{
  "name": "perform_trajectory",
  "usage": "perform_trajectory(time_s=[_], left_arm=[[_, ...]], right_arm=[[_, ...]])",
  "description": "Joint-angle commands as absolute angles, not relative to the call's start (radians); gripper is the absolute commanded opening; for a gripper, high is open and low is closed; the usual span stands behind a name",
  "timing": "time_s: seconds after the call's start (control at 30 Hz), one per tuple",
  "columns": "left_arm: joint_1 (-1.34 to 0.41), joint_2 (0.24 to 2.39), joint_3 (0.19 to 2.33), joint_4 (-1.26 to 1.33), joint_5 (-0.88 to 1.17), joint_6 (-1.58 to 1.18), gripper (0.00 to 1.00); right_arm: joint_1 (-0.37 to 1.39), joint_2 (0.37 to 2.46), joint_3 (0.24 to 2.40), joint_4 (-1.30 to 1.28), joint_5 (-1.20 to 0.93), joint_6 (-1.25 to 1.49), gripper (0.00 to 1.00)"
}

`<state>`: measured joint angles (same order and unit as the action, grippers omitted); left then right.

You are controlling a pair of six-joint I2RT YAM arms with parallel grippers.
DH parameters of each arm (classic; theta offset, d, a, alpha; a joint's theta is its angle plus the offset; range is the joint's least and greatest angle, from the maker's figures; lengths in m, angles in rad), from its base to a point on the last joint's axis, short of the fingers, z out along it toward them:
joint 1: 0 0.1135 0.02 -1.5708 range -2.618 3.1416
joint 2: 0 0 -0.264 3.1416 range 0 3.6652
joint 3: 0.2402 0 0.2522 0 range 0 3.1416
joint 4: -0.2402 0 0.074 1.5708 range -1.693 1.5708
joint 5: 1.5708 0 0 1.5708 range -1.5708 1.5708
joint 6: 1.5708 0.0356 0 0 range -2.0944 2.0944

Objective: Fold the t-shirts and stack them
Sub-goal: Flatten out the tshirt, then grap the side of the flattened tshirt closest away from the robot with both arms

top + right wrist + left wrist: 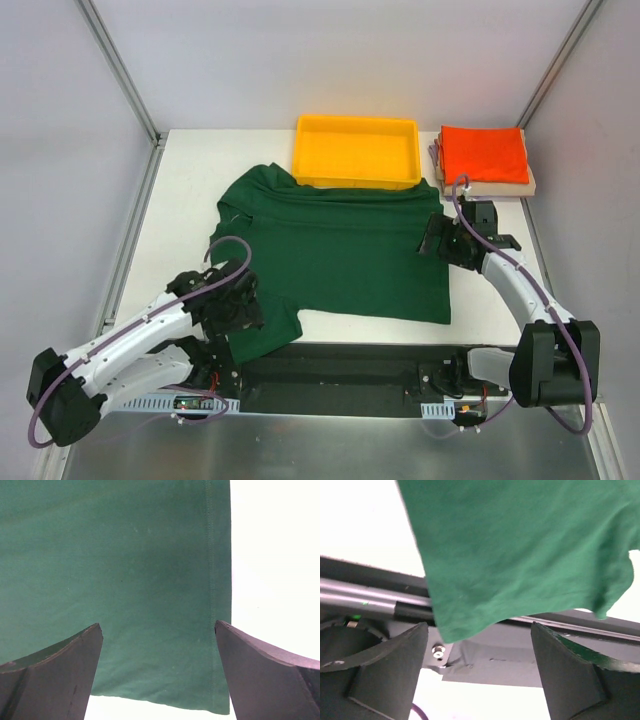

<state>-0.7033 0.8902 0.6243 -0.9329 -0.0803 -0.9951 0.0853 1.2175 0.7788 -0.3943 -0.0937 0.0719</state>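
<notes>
The dark green t-shirt lies spread flat across the table. Its near-left sleeve hangs over the table's front edge. My left gripper is open and empty, just above that sleeve, with the cloth ahead of the fingers. My right gripper is open and empty over the shirt's right hem edge. A folded orange-red t-shirt lies on a stack at the far right, over a tan one and a lavender edge.
A yellow plastic tray stands at the back centre, touching the green shirt's far edge. The black arm-mount rail runs along the table's front edge. Frame posts stand at the back left and right corners.
</notes>
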Motion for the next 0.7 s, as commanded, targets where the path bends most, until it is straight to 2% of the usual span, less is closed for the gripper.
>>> perform_trajectory(time_s=[0.0, 0.3, 0.6, 0.67], left_arm=[[-0.762, 0.868, 0.568, -1.131, -0.101, -1.198, 0.78], [-0.788, 0.929, 0.509, -1.046, -0.02, -1.178, 0.44], [-0.792, 0.992, 0.456, -0.946, 0.043, -1.164, 0.35], [-0.79, 1.005, 0.457, -0.936, 0.041, -1.158, 0.28]], right_arm=[[0.075, 1.232, 0.793, -0.402, -0.081, 0.067, 0.96], [0.077, 1.259, 0.804, -0.417, -0.055, 0.06, 0.96], [0.075, 1.266, 0.807, -0.426, -0.038, 0.058, 0.96], [0.075, 1.262, 0.807, -0.425, -0.035, 0.063, 0.96]])
